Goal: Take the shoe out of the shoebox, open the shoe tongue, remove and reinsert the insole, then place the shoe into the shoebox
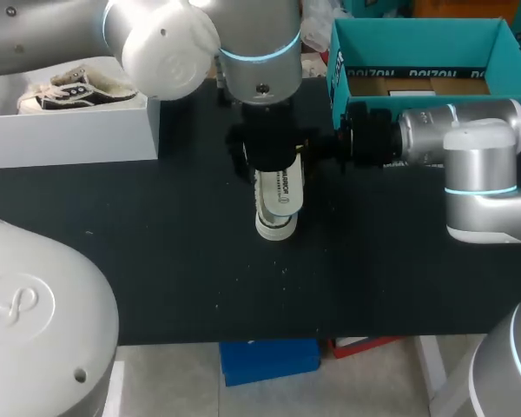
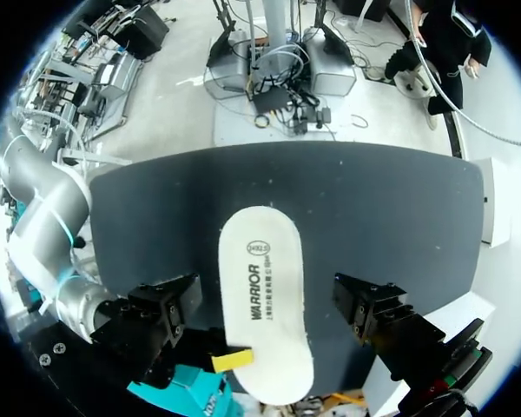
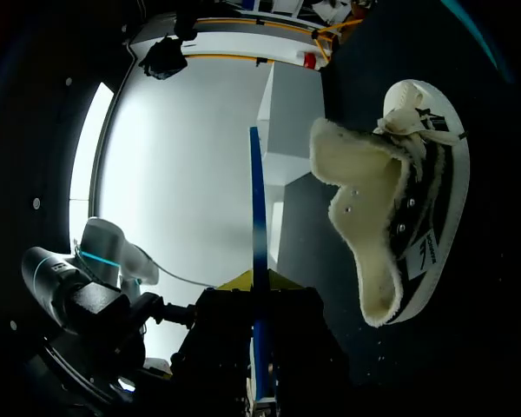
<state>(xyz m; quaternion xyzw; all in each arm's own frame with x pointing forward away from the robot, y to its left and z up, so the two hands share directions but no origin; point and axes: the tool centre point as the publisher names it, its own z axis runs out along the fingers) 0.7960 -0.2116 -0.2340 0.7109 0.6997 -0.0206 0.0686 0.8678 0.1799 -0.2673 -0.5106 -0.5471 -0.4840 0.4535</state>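
A white insole [image 2: 265, 304] with dark print hangs flat above the black table, and my right gripper [image 3: 255, 287] is shut on its edge. In the right wrist view the insole [image 3: 256, 217] shows edge-on as a thin blue line. The black-and-white shoe [image 3: 399, 200], fleece-lined and with its tongue folded open, lies on the table under the insole; only its heel [image 1: 276, 228] shows in the head view. My left gripper [image 2: 269, 308] hangs straight above the insole [image 1: 279, 193], open, one finger to each side without touching it. A yellow fingertip [image 2: 232, 359] of the right gripper pokes in at the insole's edge.
The open teal shoebox [image 1: 417, 39] stands at the back right, just behind my right arm [image 1: 451, 130]. A white box [image 1: 69, 130] holding a second sneaker [image 1: 74, 91] sits at the back left.
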